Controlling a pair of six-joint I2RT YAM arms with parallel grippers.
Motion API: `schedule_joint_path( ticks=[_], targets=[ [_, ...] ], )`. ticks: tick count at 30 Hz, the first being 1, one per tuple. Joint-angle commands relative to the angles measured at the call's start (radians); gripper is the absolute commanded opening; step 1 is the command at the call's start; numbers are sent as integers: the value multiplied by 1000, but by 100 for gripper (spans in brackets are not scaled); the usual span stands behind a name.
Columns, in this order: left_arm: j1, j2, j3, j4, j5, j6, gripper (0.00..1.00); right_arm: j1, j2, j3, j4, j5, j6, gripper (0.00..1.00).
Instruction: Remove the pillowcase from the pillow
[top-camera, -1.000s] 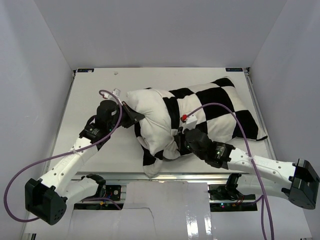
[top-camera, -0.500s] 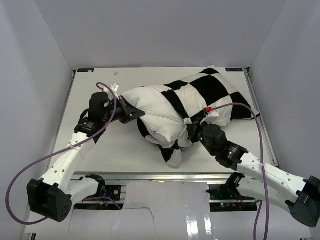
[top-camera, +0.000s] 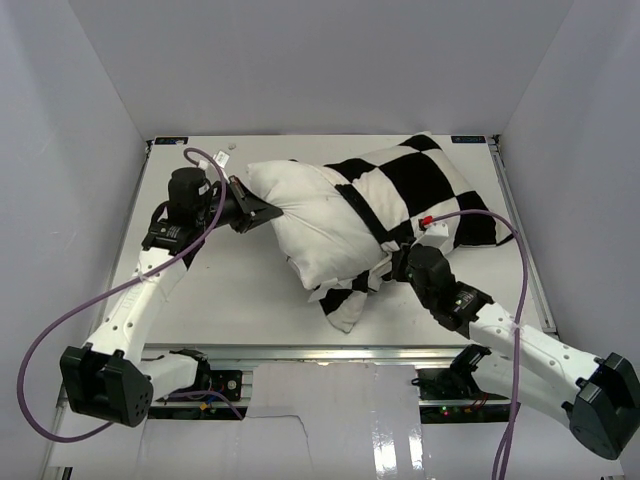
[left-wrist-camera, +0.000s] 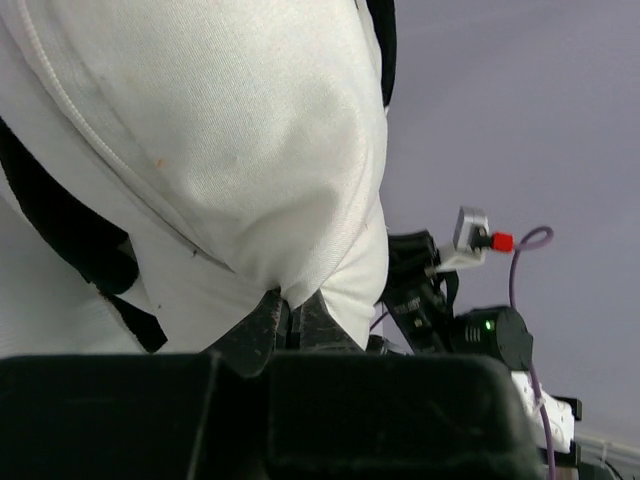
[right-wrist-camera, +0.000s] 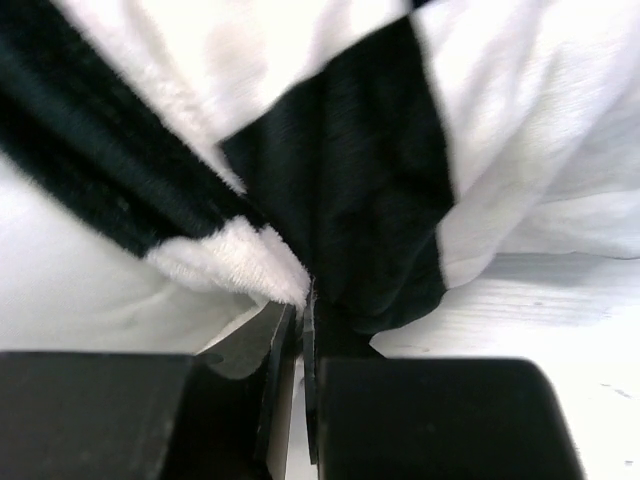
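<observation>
Plainly the peeling step is under way. The pillow (top-camera: 315, 215) lies across the middle of the worktop (top-camera: 220, 300), its plain white half bare; the pillowcase (top-camera: 425, 180) covers only the half away from the left arm, with its open hem bunched in a rumpled flap at the pillow's near side.

The left gripper (top-camera: 258, 213) is closed tight on the pillow's bare end, white fabric pinched between the fingers in the left wrist view. The right gripper (top-camera: 393, 262) is closed on the checked hem at the pillow's near edge, black and white plush clamped between its fingers.

By my reading, the next move calls for the two grips to pull apart: the left anchoring the pillow's bare end, the right drawing the hem along the pillow toward its covered end.

As for hindrances, the plump filling may drag inside the cover. The right arm's purple cable (top-camera: 522, 280) arcs over the pillowcase beyond the pillow's covered end and could snag, and the enclosure wall stands near that end, limiting travel.
</observation>
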Motion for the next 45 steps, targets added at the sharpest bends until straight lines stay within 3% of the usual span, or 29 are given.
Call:
schedule_joint_path(
  ticks=[1,5,9,11,12,17,20,21,24,27,35,41,45],
  targets=[
    [21,-101,-15,147,123,10,0,-91,55,8,-79,64,-25,8],
    [21,-186,-97,114,94,50,0,-156,123,57,-67,-13,-77,8],
    [21,-253,-216,130,60,62,0,-146,54,112,-126,-143,-121,9],
    [21,-282,-268,137,30,70,0,-139,-19,135,-131,-224,-155,19],
    [21,-288,-285,141,22,73,0,-134,-39,149,-145,-255,-167,29],
    [19,-319,-377,177,11,71,0,-119,-51,266,-131,-439,-241,48],
    [18,-339,-417,211,11,62,0,-113,46,387,-134,-499,-266,56],
    [18,-348,-426,217,10,62,0,-105,75,448,-129,-511,-272,65],
    [15,-350,-453,231,13,70,0,-94,193,545,-102,-560,-318,77],
    [10,-350,-475,245,28,74,0,-90,337,695,-122,-614,-373,83],
    [-4,-397,-512,256,21,64,0,-60,719,1055,-272,-677,-491,86],
    [-10,-422,-520,260,16,58,0,-48,873,1131,-301,-656,-523,85],
    [-10,-433,-527,260,25,58,0,-47,956,1186,-330,-553,-527,83]
  ],
)
